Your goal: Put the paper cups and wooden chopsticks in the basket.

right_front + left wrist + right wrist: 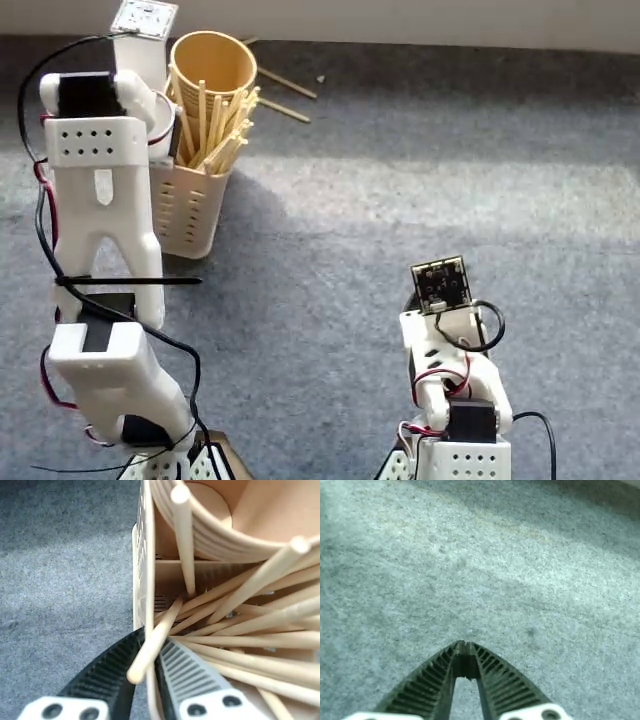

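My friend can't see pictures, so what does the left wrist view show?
The left pincer pinches the basket wall. Inside the basket, many wooden chopsticks lean beside a paper cup.

Table: grey, felt-like covering point(420, 190), with a lighter band of daylight across it.
Far edge: pale strip point(450, 18) along the back.

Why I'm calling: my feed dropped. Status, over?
Left gripper shut on the basket wall. Right gripper shut, over the table. Paper cup in basket; three chopsticks loose behind it. No obstruction seen.
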Robot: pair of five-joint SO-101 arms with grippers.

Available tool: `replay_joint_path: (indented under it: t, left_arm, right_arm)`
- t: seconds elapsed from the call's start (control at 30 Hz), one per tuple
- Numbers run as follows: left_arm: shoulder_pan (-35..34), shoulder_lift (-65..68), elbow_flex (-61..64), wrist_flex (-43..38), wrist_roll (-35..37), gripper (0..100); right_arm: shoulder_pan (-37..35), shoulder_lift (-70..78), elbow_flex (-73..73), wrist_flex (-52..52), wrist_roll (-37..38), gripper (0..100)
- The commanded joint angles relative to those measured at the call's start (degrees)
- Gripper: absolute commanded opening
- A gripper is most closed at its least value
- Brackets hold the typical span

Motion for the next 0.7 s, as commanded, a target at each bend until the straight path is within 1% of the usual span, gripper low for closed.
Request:
replay_joint_path:
  t: [0.0,0.07,0.23,0.4,0.5,0.67]
  left_arm:
    - [9.6,-5.8,-3.0,-0.1,0.2,0]
    - [14.5,-8.9,-3.0,-0.1,0.3,0]
    - [22.6,-14.8,-2.7,0.2,1.0,0]
    - [32.0,-13.9,-2.7,-0.3,0.7,0]
    - [34.8,-11.3,-2.7,-1.1,0.7,0]
    - [36.5,-5.9,-2.7,-2.0,0.7,0]
  right_arm:
    - [-0.7,-0.8,7.7,-1.1,0.8,2.0]
    - [-0.7,-0.8,7.7,-1.1,0.8,2.0]
    - [-0.7,-0.8,7.8,-1.1,0.8,2.0]
    - [-0.7,-0.8,7.8,-1.1,0.8,2.0]
    - [-0.4,-0.9,7.7,-1.1,0.8,1.9]
    - [-0.3,-0.9,7.6,-1.1,0.7,1.6]
